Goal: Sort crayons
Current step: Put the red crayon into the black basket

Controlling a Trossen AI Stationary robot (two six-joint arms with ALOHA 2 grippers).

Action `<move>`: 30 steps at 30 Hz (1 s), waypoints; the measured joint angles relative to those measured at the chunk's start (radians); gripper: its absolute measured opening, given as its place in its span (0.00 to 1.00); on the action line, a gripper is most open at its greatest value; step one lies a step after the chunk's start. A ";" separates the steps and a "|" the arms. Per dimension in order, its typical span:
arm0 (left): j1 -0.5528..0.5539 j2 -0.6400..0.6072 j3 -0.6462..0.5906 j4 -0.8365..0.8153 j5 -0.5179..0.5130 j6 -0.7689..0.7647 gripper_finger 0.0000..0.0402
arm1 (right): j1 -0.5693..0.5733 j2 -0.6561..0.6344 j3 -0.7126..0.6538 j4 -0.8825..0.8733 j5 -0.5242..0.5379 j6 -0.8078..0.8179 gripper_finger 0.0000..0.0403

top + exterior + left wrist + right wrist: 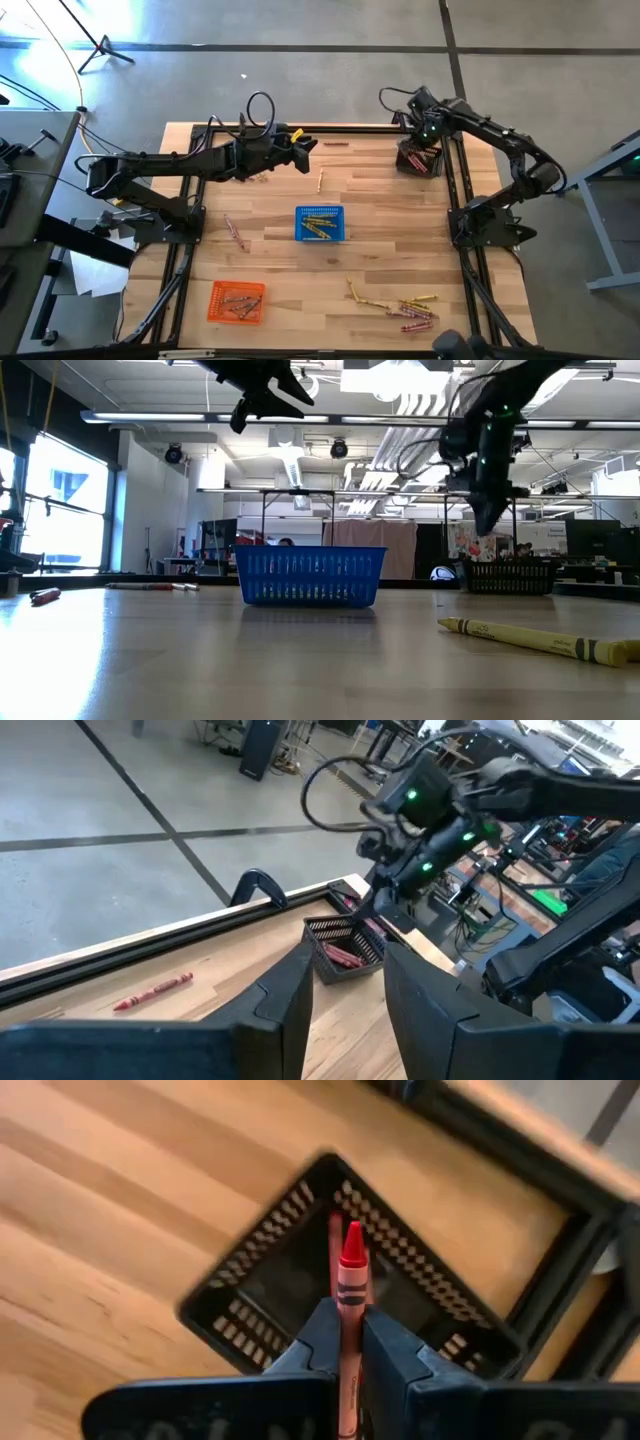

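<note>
While my right gripper point(345, 1342) pinches a red wax crayon point(349, 1305) above the dark mesh basket point(260, 1285), my left gripper's point(345, 985) jaws hang spread.

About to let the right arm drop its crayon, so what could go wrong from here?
The right gripper is shut on a red crayon over the dark basket; released from up there, it might bounce off the rim onto the table. The left gripper hangs open and empty nearby, so swinging arms could crowd each other.

Left gripper point(308, 146) raised, jaws apart, right gripper point(345, 1342) clamped
</note>
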 joint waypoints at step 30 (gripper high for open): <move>0.162 0.521 0.415 -0.394 0.408 0.237 0.28 | 0.021 -0.037 0.152 -0.123 -0.256 -0.219 0.34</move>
